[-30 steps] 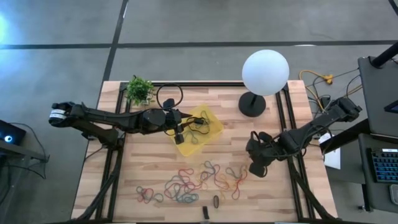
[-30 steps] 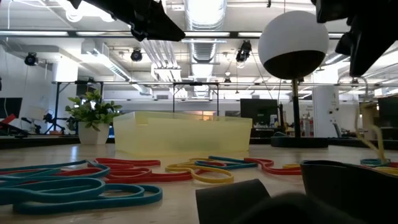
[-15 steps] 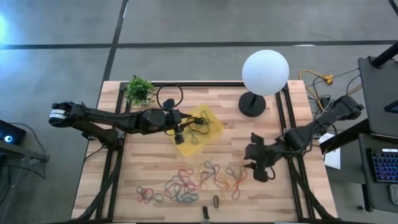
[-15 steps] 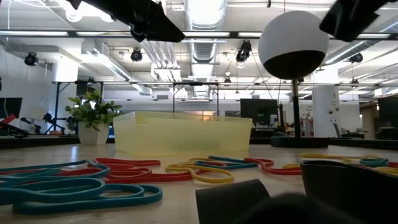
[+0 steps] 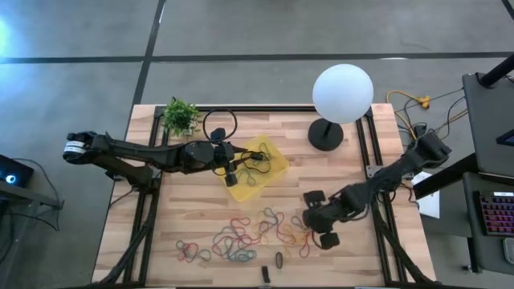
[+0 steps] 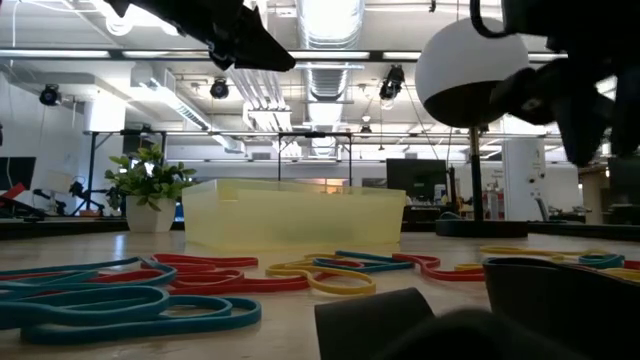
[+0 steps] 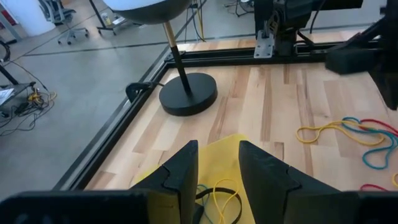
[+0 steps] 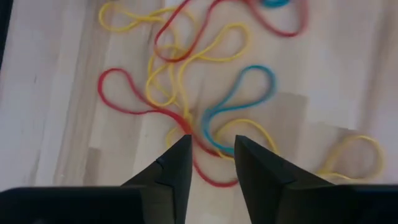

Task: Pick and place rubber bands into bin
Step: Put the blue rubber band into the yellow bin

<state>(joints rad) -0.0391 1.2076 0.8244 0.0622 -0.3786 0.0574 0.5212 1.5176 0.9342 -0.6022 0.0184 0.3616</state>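
Rubber bands (image 5: pixel 257 234): loose scatter on the desk, at about 6 o'clock from the bin; a few already lie inside it.
Bin (image 5: pixel 271 157): yellow tray at desk centre.
Right fingers (image 5: pixel 319 227): have swung from the 3 o'clock side to the scatter's edge; they stand parted and empty over a red, yellow and blue tangle (image 8: pixel 205 124).
Left fingers (image 5: pixel 230 173): unmoved over the bin, slightly parted, holding nothing.
Meaning: next pick looks imminent.
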